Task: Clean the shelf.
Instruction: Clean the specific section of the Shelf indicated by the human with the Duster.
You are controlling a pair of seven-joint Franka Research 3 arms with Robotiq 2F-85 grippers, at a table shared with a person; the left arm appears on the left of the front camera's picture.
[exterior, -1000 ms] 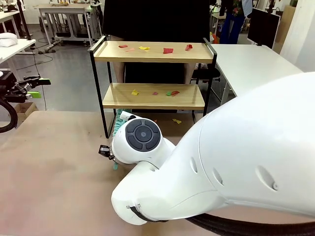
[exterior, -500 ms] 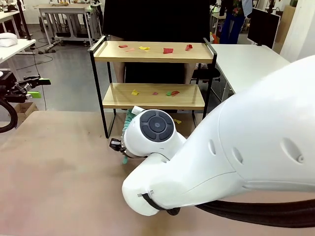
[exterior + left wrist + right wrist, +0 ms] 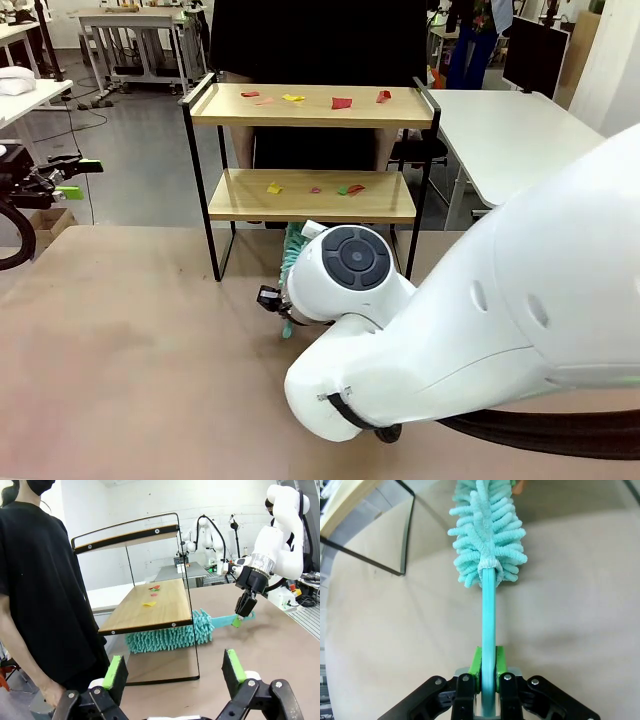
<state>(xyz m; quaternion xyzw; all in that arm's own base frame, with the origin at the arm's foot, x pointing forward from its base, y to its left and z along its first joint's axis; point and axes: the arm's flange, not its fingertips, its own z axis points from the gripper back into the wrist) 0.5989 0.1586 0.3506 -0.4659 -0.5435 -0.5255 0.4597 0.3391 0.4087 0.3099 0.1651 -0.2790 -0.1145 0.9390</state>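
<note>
Your right gripper [image 3: 488,662], clenched on the teal duster [image 3: 487,555], has slid to the right, with only the duster's head beneath the shelf [image 3: 240,195]. The paper scraps [image 3: 342,103] on both boards remain unswept.

Beyond the brown table [image 3: 110,350] lies a shiny grey floor [image 3: 130,160], a big white table [image 3: 510,130] stands past its far right corner with a dark screen [image 3: 535,55] farther back, and work tables [image 3: 130,25] with metal legs stand far past its left side.
</note>
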